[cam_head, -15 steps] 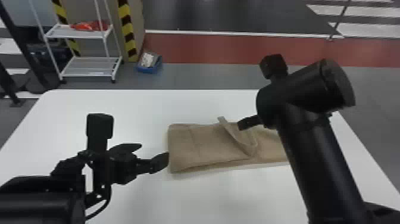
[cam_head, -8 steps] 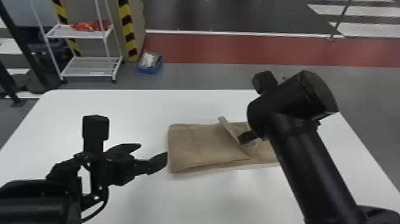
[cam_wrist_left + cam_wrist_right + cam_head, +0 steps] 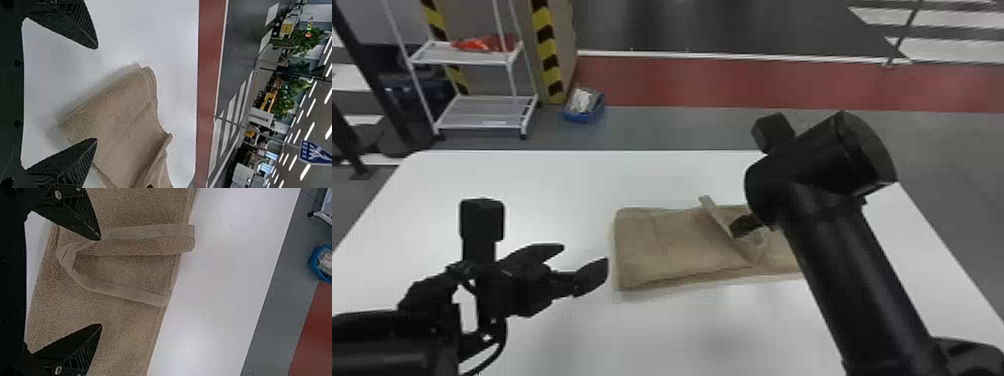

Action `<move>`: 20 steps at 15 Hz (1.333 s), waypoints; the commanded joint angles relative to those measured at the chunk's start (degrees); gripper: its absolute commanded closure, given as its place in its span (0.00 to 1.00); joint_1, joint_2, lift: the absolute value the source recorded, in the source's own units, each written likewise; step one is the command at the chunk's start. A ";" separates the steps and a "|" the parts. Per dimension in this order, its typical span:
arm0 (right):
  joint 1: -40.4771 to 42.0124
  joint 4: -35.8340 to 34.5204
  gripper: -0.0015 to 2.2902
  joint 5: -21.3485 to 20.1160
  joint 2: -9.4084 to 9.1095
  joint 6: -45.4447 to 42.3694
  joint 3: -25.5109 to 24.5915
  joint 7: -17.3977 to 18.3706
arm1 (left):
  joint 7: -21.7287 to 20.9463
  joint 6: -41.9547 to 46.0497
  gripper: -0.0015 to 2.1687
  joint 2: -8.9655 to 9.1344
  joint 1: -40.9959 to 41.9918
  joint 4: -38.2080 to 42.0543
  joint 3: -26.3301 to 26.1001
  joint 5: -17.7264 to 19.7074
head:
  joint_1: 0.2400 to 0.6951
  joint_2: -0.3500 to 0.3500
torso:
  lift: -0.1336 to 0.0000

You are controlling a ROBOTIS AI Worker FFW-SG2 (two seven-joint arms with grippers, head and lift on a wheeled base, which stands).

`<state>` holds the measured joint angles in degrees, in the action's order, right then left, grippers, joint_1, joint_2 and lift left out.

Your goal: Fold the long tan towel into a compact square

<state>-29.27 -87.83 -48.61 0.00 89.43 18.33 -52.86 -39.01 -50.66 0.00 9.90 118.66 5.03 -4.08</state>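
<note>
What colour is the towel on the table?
Tan, a sandy light brown; the towel shows it best in the right wrist view.

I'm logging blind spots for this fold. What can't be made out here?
- Head view: the towel's right end, hidden behind the right arm.
- Left wrist view: the towel's farther part, cut off by the picture's edge.
- Right wrist view: whether the right gripper touches the towel; one fingertip covers the spot.

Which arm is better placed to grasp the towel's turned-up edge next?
Probably the right: its open gripper is over the towel, one fingertip by the turned-up edge. The open left gripper is off at the towel's left end.
</note>
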 commanded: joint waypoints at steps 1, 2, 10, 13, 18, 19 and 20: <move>-0.62 0.82 0.04 0.71 -0.05 0.65 0.48 0.30 | -0.10 0.08 0.02 0.15 0.03 0.00 0.50 0.30 | 1.00 0.45 | 0.07; -0.70 1.34 0.04 0.97 -0.05 0.65 1.36 1.44 | -0.19 0.25 0.02 0.15 0.20 0.17 0.59 0.39 | 1.00 0.45 | 0.07; -2.29 4.24 0.04 4.13 -0.05 0.65 3.38 2.67 | -0.54 2.19 0.02 0.15 1.08 0.26 1.73 1.26 | 1.00 0.47 | 0.07; -2.37 3.01 0.04 6.68 -0.05 0.65 2.77 2.76 | -0.72 2.36 0.02 0.15 1.08 0.26 1.91 1.44 | 1.00 0.49 | 0.07; -2.90 5.74 0.04 6.60 -0.05 0.65 4.88 3.29 | -0.80 2.54 0.02 0.15 1.52 0.08 2.00 1.53 | 1.00 0.51 | 0.07; -3.08 6.27 0.04 6.42 -0.05 0.65 5.14 3.29 | -0.80 2.54 0.02 0.15 1.43 0.00 2.00 1.53 | 1.00 0.51 | 0.07; -3.08 6.53 0.04 6.07 -0.05 0.65 5.14 3.29 | -0.80 2.71 0.02 0.15 1.43 -0.18 2.00 1.53 | 1.00 0.51 | 0.07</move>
<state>-32.25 -81.88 -42.17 0.00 89.43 23.32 -49.56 -39.81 -48.11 0.00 11.33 118.68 7.02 -2.55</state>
